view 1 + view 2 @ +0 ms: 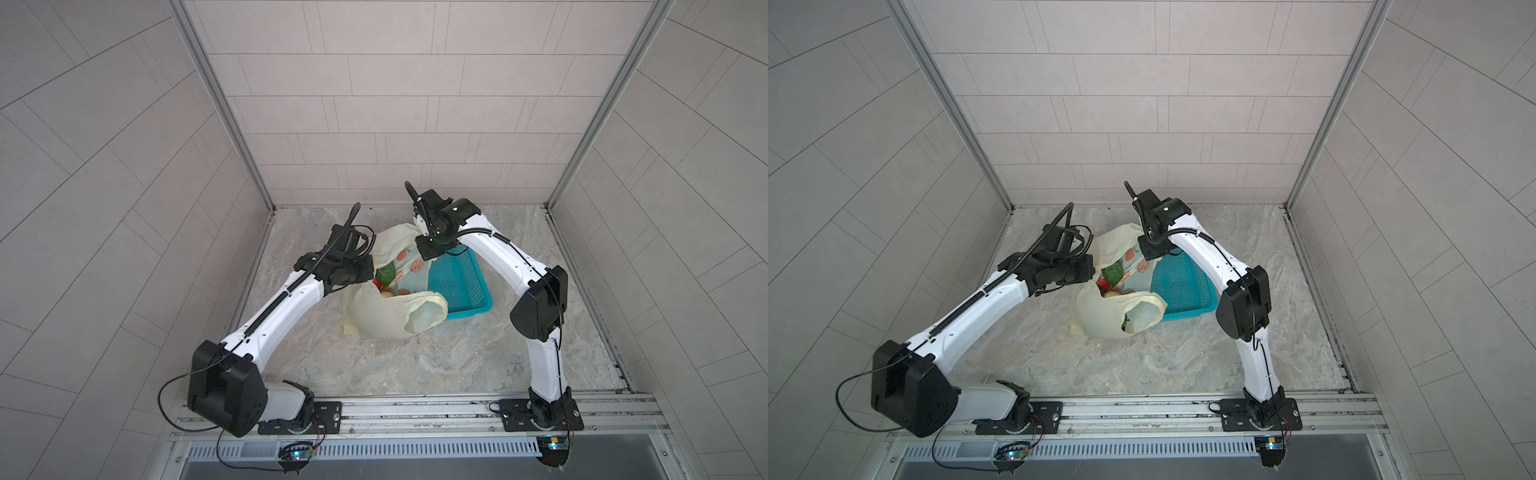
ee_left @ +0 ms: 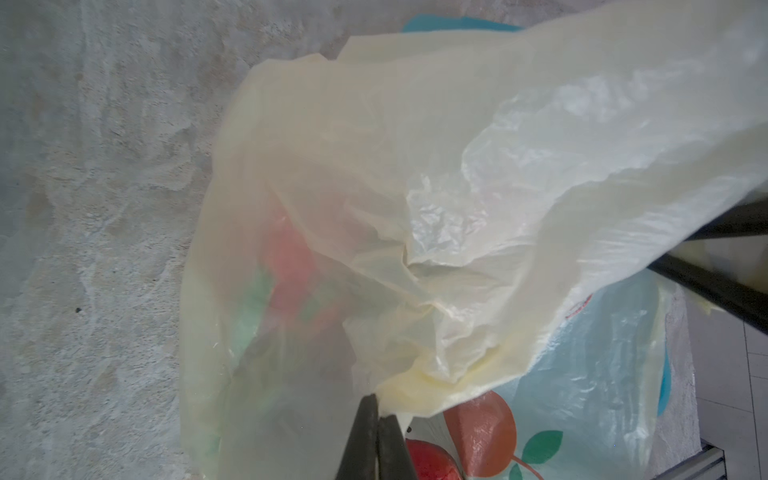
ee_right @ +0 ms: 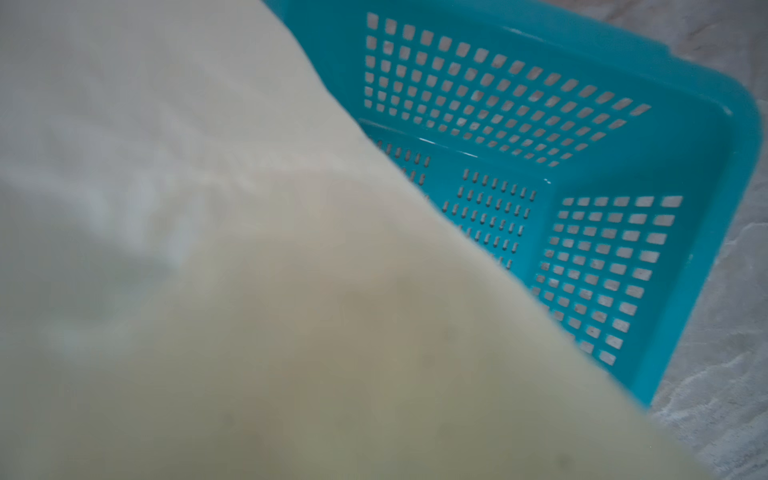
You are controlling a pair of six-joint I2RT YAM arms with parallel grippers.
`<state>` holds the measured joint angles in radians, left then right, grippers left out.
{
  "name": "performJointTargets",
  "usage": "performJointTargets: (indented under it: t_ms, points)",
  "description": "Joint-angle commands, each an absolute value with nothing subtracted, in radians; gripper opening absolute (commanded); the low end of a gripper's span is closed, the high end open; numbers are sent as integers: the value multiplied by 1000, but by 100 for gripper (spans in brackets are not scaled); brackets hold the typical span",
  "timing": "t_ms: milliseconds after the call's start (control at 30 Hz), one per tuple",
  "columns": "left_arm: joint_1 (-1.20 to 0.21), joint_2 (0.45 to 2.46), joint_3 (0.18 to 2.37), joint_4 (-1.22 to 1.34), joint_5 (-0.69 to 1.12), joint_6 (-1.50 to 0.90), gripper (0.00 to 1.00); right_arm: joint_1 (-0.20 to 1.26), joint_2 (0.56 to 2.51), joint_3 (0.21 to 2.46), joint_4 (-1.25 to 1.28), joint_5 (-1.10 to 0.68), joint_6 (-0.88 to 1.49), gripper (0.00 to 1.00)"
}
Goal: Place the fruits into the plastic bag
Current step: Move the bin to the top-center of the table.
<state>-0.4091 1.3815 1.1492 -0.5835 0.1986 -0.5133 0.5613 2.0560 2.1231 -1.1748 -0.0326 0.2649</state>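
Sagging pale-yellow plastic bag (image 1: 376, 322) holds fruits (image 1: 385, 273); L jaws pinch it, R jaws clenched, prob. same.

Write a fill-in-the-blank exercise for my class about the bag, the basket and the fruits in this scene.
1. The left gripper has its jaws ____ on the edge of the plastic bag.
2. The teal basket stands on the side of the bag nearer the robot's ____ arm.
3. The fruits lie ____ the bag.
Missing words: shut, right, inside.
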Motion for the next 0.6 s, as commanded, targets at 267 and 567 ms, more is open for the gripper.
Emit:
performJointTargets:
  t_ms: [267,567]
  points:
    - [-418,1355,1209,-533,139,-565,0,552,1887,2130,-1160,142,193,0]
    - [-337,1266,1161,-534,76,-576,0,574,1817,2010,-944,-267,197,0]
